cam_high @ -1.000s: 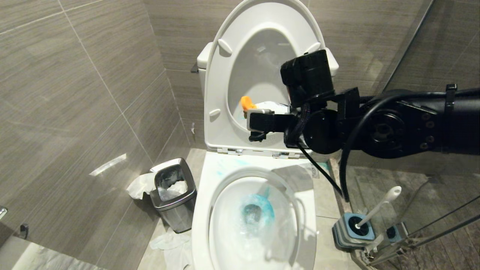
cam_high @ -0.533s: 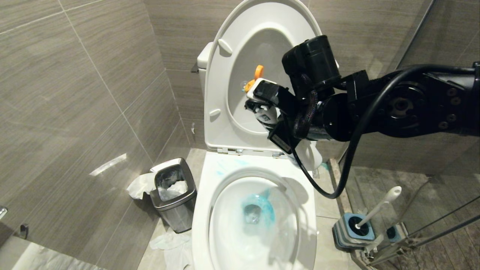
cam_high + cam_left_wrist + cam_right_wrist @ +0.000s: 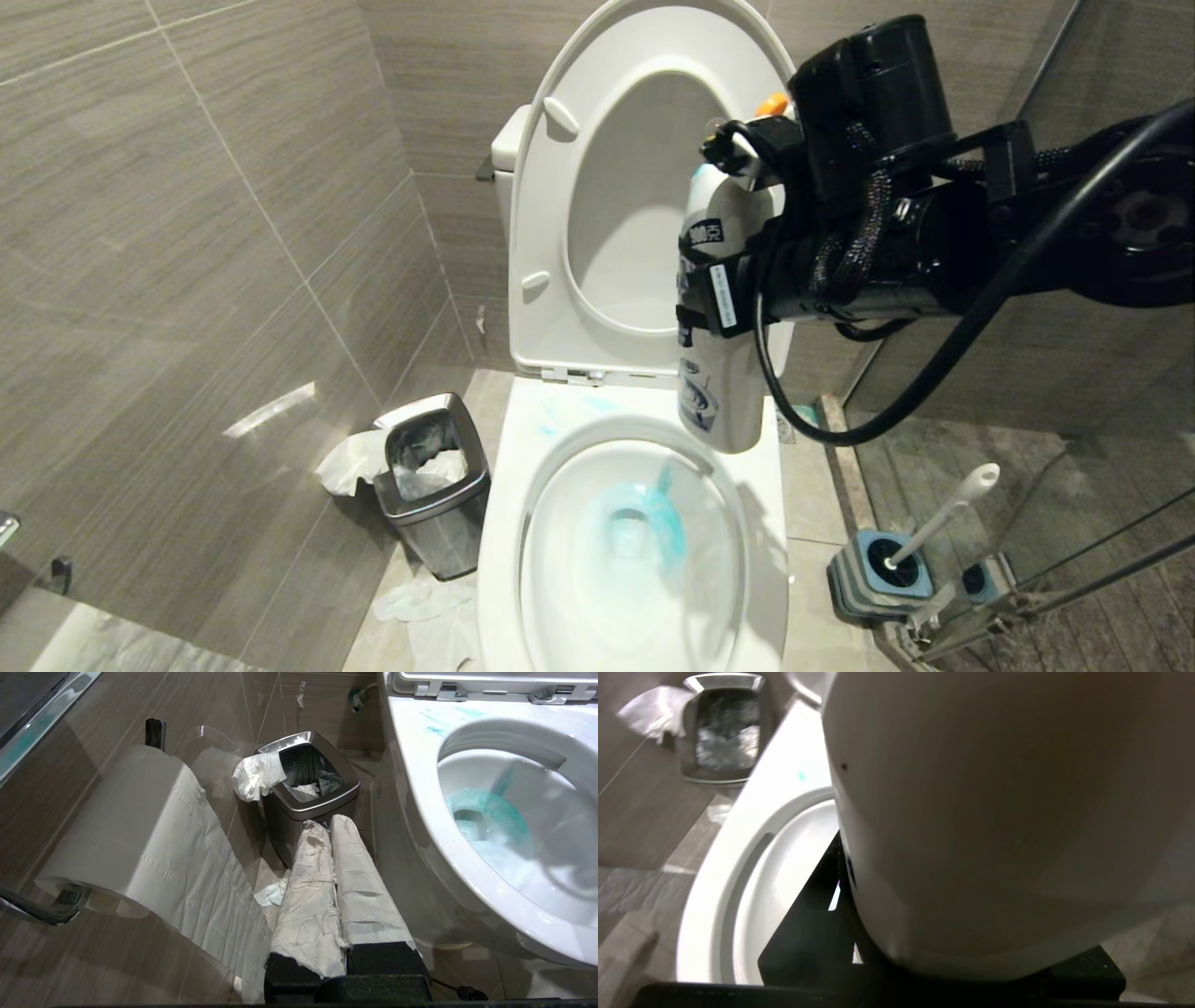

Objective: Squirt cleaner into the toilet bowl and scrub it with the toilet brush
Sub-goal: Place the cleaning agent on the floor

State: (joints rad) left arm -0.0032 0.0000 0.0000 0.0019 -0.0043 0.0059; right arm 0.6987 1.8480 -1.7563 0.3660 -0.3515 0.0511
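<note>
Blue cleaner pooled in the bowl. Right of the bowl, the brush stood in its base. Above the bowl's back rim, the right tool pinched an upright white bottle. The left tool, pressed together, sat left of the bowl, by the bin.

My head camera looks forward and down from above onto the toilet bowl, with the raised seat against the wall behind it and the waste bin on my left. The camera on my left wrist sits above the height of the bowl's rim, facing along my paper-wrapped left pincer toward that same bin and the bowl's rim. The camera on my right wrist is pressed very near a white bottle that fills most of its view, with bowl rim and bin beyond.
</note>
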